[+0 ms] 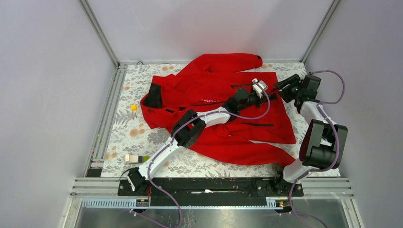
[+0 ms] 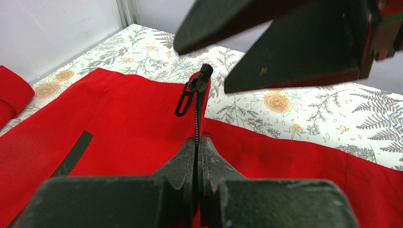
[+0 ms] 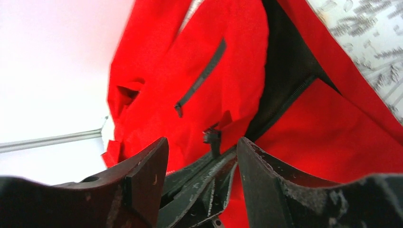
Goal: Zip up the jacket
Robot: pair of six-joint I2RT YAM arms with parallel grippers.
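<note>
The red jacket point(image 1: 209, 85) lies spread on the floral table, its front open. My left gripper point(image 1: 269, 91) reaches to the hem at the jacket's right side. In the left wrist view it point(image 2: 197, 142) is shut on the jacket's zipper edge, and the dark slider point(image 2: 199, 80) stands just beyond its tips with the pull tab hanging. My right gripper point(image 1: 281, 87) meets it from the right. Its jaws point(image 3: 202, 142) stand open astride the left gripper's fingers point(image 3: 204, 183), near the slider point(image 3: 212, 136). Its fingers point(image 2: 294, 61) loom over the slider.
A small yellow block point(image 1: 134, 107) lies left of the jacket's collar. A white and yellow object point(image 1: 135, 158) sits near the left arm's base. Metal frame rails point(image 1: 107, 114) and grey walls close in the table.
</note>
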